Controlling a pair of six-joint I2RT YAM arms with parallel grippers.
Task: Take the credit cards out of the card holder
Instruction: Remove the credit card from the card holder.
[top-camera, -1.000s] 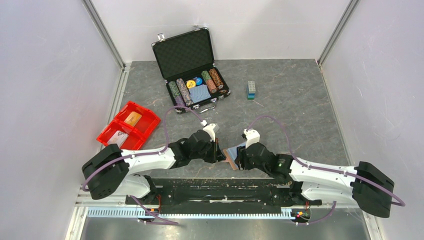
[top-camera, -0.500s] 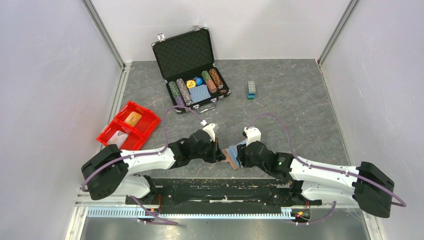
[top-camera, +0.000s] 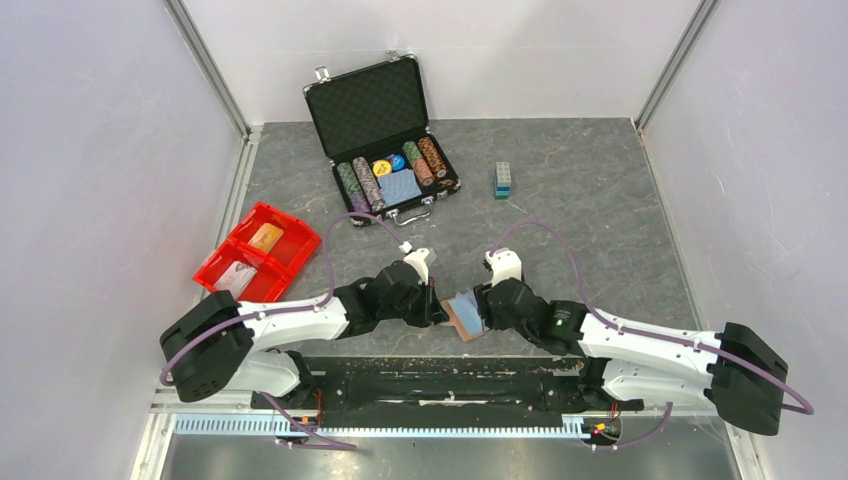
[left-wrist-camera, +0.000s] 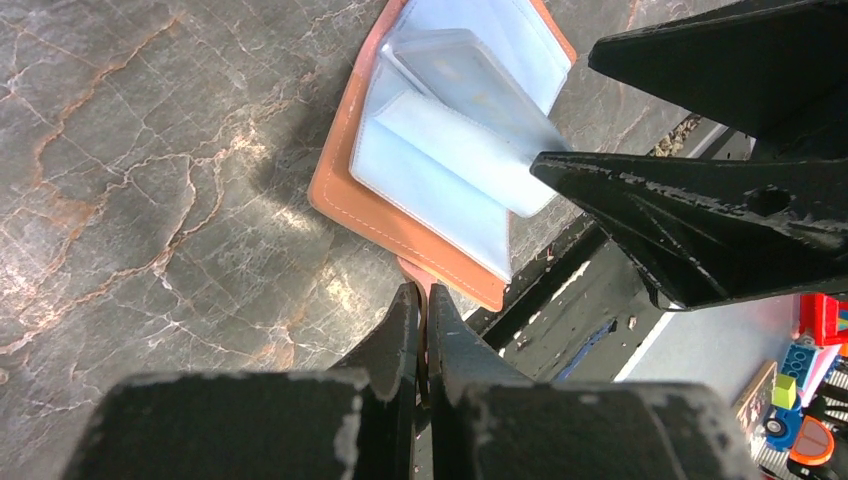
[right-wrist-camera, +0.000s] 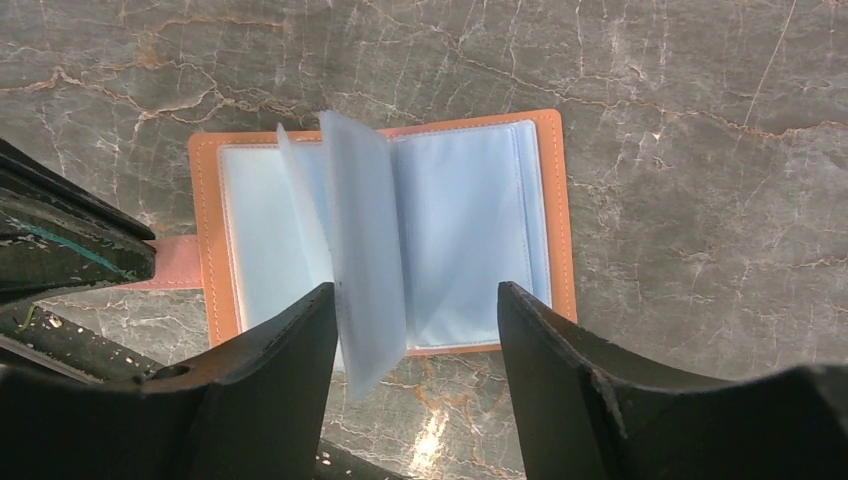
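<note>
The card holder (right-wrist-camera: 208, 235) lies open on the stone table, brown leather with light-blue clear sleeves, one sleeve (right-wrist-camera: 365, 250) standing up. It also shows in the top view (top-camera: 462, 313) and the left wrist view (left-wrist-camera: 345, 195). My left gripper (left-wrist-camera: 421, 292) is shut on its pink-brown closing tab (right-wrist-camera: 175, 262). My right gripper (right-wrist-camera: 415, 292) is open, its fingers either side of the raised sleeve above the holder's near edge. I cannot tell whether the sleeves hold a card. An orange-yellow card (top-camera: 266, 236) and a pale card (top-camera: 237, 275) lie in the red bin.
The red bin (top-camera: 283, 250) sits at the left. An open black poker-chip case (top-camera: 372, 105) stands at the back, with a small block stack (top-camera: 503, 180) to its right. The table's near edge and the arm rail run just below the holder.
The card holder has opened wider and lies flatter. My right gripper has shifted a little away over it. My left gripper stays shut on the tab.
</note>
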